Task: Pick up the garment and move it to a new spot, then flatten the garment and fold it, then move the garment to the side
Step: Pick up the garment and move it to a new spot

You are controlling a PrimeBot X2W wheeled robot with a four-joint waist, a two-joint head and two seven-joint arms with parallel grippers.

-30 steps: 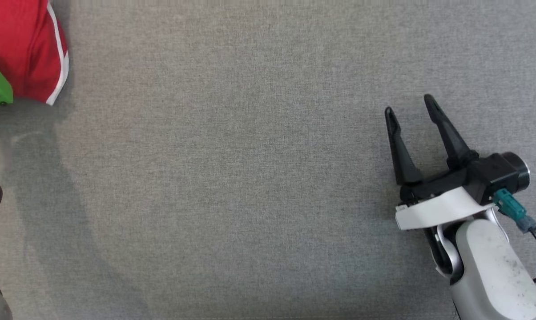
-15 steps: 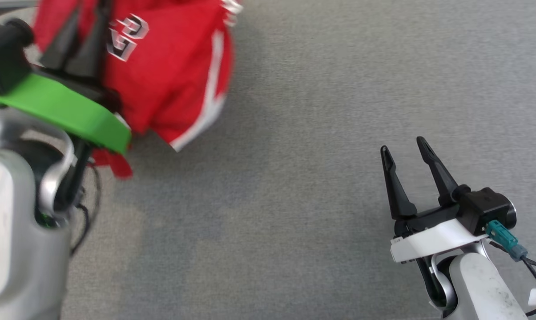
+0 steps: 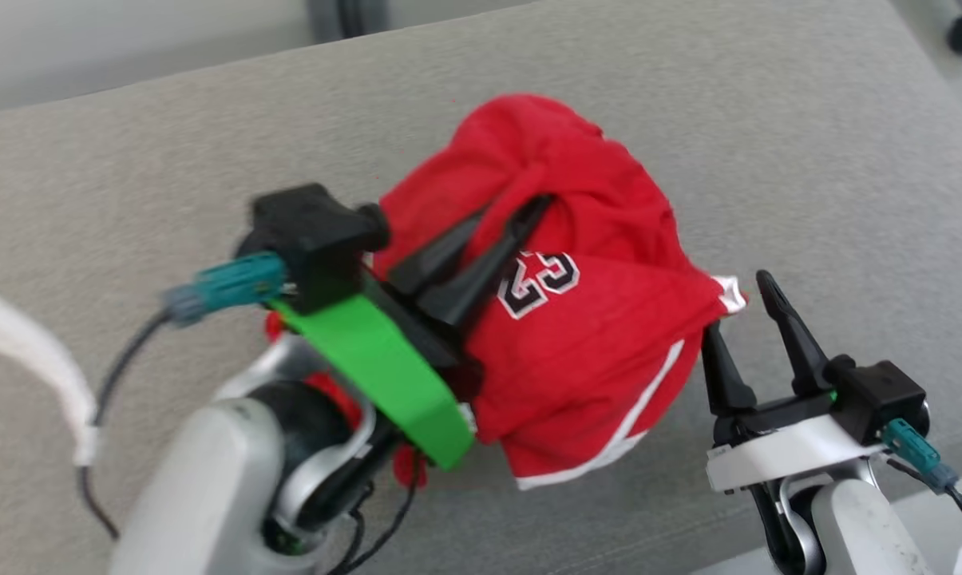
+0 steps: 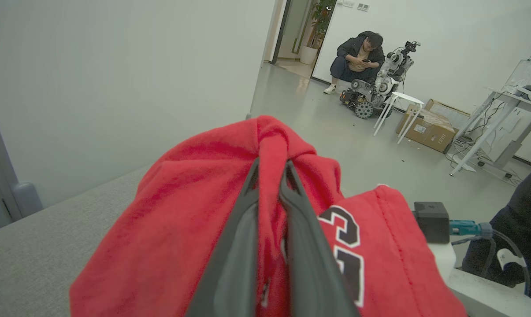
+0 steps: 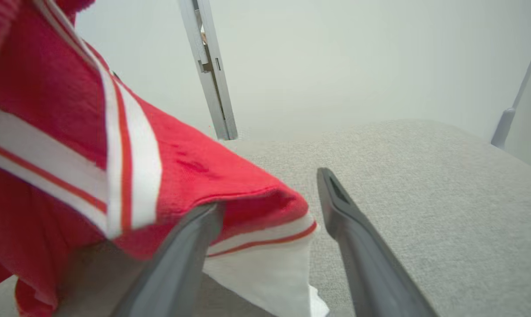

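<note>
The garment (image 3: 600, 351) is a red jersey with white trim and a black number, bunched up and hanging above the grey table (image 3: 808, 144). My left gripper (image 3: 528, 209) is shut on a fold at its top. In the left wrist view the fingers (image 4: 270, 164) pinch a ridge of the garment (image 4: 181, 211). At the lower right my right gripper (image 3: 736, 307) stands open. The garment's hem (image 5: 181, 176) drapes over its left finger while the right finger (image 5: 336, 202) stays bare; nothing is gripped between them.
The table's far edge runs across the top of the head view. Beyond it, in the left wrist view, a person (image 4: 358, 55) crouches beside another robot (image 4: 380, 83), with a white stool (image 4: 397, 105), a cardboard box (image 4: 432, 125) and a desk (image 4: 512, 119).
The head camera has swung, so the whole picture shifted. My left gripper with the garment has closed in on the right gripper, and the hem now lies over its left finger.
</note>
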